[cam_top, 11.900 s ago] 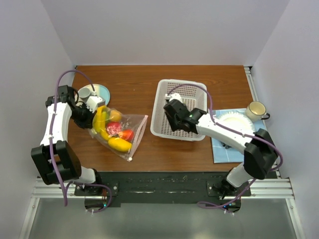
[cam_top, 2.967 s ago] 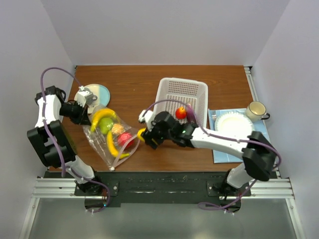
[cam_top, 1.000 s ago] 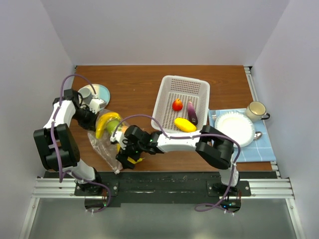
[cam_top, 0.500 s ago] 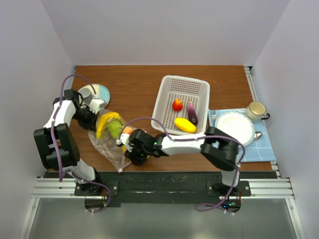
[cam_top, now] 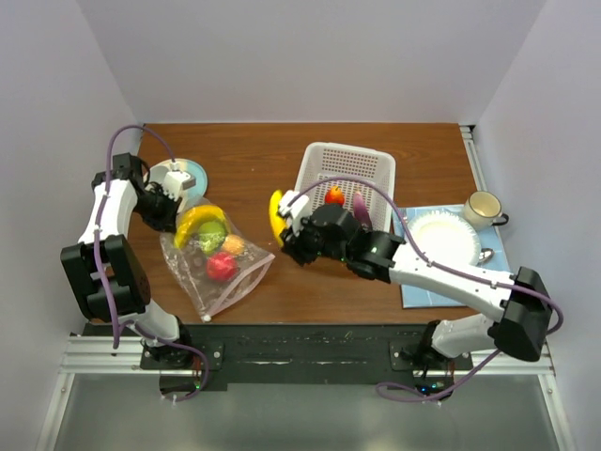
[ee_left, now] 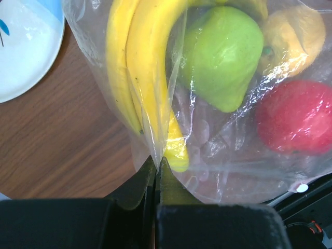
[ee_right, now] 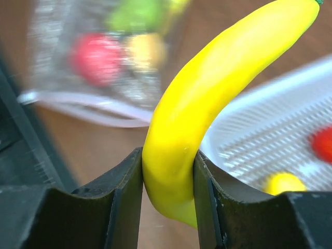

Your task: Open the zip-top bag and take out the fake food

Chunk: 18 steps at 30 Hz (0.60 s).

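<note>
The clear zip-top bag [cam_top: 214,274] lies at the table's left with bananas [ee_left: 136,67], a green fruit [ee_left: 224,51], a yellow-orange piece [ee_left: 291,35] and a red fruit [ee_left: 296,122] inside. My left gripper [ee_left: 157,158] is shut on the bag's thin plastic at its far left corner [cam_top: 172,209]. My right gripper [ee_right: 168,155] is shut on a yellow banana [ee_right: 207,98], held in the air [cam_top: 276,216] just left of the white basket [cam_top: 374,167]. In the basket I see a red fruit [cam_top: 334,195] and a dark eggplant [cam_top: 360,201]; the right arm covers the rest.
A pale blue plate [cam_top: 191,172] with a cup sits behind the left gripper. At the right, a white plate [cam_top: 441,235] rests on a blue cloth [cam_top: 419,284], with a mug [cam_top: 483,207] beside it.
My right gripper closed on a banana at the bag's mouth, pulled it out and carried it up and right toward the basket. The bag shifted slightly; the left grip holds.
</note>
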Available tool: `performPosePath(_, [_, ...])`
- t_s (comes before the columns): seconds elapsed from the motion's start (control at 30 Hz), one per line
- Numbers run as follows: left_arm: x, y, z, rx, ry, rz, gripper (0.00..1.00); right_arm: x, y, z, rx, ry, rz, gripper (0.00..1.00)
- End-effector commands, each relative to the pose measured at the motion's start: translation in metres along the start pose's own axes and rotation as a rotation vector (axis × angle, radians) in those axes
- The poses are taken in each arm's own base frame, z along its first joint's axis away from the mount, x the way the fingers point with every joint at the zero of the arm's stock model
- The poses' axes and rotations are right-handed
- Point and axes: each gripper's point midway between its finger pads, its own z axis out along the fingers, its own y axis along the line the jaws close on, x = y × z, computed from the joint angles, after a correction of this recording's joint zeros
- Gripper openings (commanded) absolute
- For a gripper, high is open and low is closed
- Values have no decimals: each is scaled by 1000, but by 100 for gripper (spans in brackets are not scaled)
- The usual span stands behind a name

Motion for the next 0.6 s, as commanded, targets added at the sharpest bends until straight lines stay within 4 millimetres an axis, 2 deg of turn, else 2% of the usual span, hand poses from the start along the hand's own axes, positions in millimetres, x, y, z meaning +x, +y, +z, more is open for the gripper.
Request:
performPosePath(0.0, [-7, -8, -9, 22, -21, 11, 0, -10, -92, -4, 322, -15, 75, 18])
performPosePath(0.03, [-7, -9, -10, 26, -24, 16, 0, -11, -116, -4, 374, -23, 118, 18])
performPosePath(0.07, [-6, -11, -10, 32, -22, 14, 0, -16, -127, -3, 397, -35, 133, 19])
performPosePath(0.1, [-7, -13, -10, 39, -25, 12, 0, -7, -138, 6, 422, -6, 147, 21])
performPosePath(0.13, [-8, -15, -11, 44, -29, 15, 0, -5, -149, 10, 441, 0, 158, 33])
performPosePath(0.17, [-9, -16, -12, 47, -34, 17, 0, -12, -155, 13, 452, -8, 164, 45])
performPosePath(0.2, [-10, -18, -12, 52, -36, 16, 0, -9, -160, 18, 468, 7, 174, 58])
performPosePath(0.23, [-11, -18, -15, 45, -42, 20, 0, -1, -161, 26, 469, 39, 175, 85])
performPosePath(0.27, [-11, -19, -15, 45, -42, 20, 0, -2, -162, 28, 472, 41, 181, 99])
performPosePath(0.4, [-12, -22, -18, 47, -45, 27, 0, -1, -161, 26, 471, 36, 196, 99])
performPosePath(0.43, [-13, -23, -20, 47, -51, 27, 0, -5, -154, 26, 436, 22, 194, 99])
performPosePath(0.5, [-16, -24, -21, 57, -62, 28, 0, -13, -140, 18, 378, -2, 163, 99])
performPosePath(0.53, [-18, -24, -22, 58, -68, 27, 0, -19, -118, 18, 338, -16, 117, 99])
performPosePath(0.57, [-20, -24, -23, 59, -75, 27, 0, -24, -104, 13, 327, -29, 70, 99])
